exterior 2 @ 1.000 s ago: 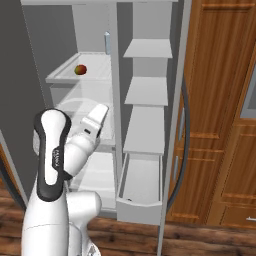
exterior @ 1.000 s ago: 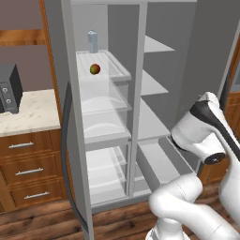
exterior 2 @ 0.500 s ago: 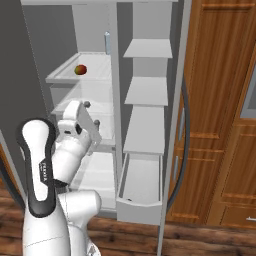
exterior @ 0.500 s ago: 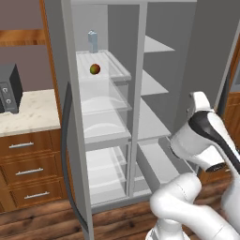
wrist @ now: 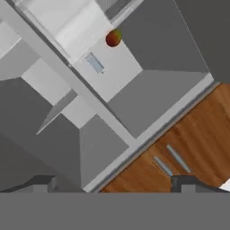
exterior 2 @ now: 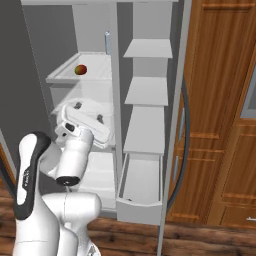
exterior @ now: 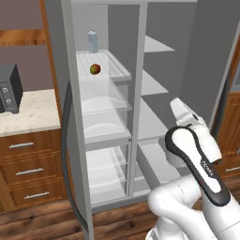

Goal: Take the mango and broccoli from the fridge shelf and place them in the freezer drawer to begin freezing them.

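No readable writing appears anywhere. The mango, small, smooth, red-orange fading to yellow-green, sits on the pale fridge shelf high in the open fridge, near a small bluish bottle behind it. The freezer drawer stands pulled out at lower right. The gripper has its fingertips spread wide apart, holding nothing, well away from the mango.

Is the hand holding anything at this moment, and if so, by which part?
Nothing is held. The hand is open and empty, and the mango sits untouched on the fridge shelf.
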